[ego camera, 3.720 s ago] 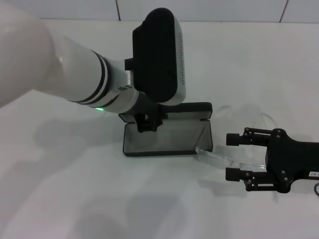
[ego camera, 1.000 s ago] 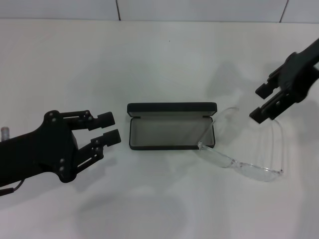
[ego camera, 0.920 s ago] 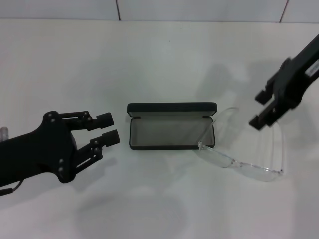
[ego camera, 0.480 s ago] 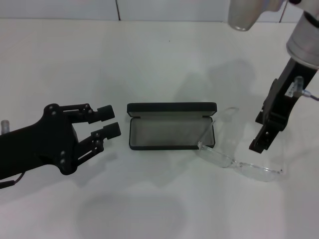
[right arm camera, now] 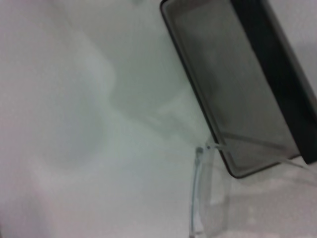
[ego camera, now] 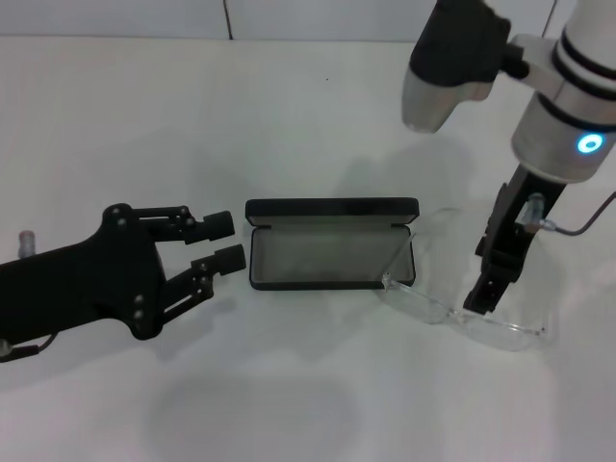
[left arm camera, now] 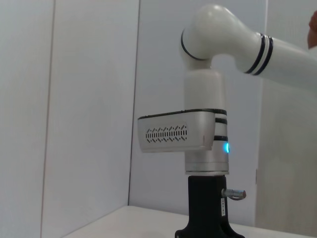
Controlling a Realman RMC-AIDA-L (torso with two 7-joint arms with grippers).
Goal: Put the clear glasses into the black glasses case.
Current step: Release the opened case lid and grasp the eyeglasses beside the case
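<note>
White table (ego camera: 308, 106) w/ white tiled wall (ego camera: 289, 17) behind. Black glasses case (ego camera: 332, 245) lies open; clear glasses (ego camera: 462, 313) beside it. Left gripper (ego camera: 226, 241) held apart; right gripper (ego camera: 486, 289) open.

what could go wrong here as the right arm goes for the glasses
One temple of the clear glasses rests across the corner of the open black case, so lifting the glasses could drag or tip the case. The right gripper comes down steeply over the thin lens; a pinch slightly off could slip on the smooth clear plastic or push the glasses away. The left gripper, open beside the case, is not holding it steady.
</note>
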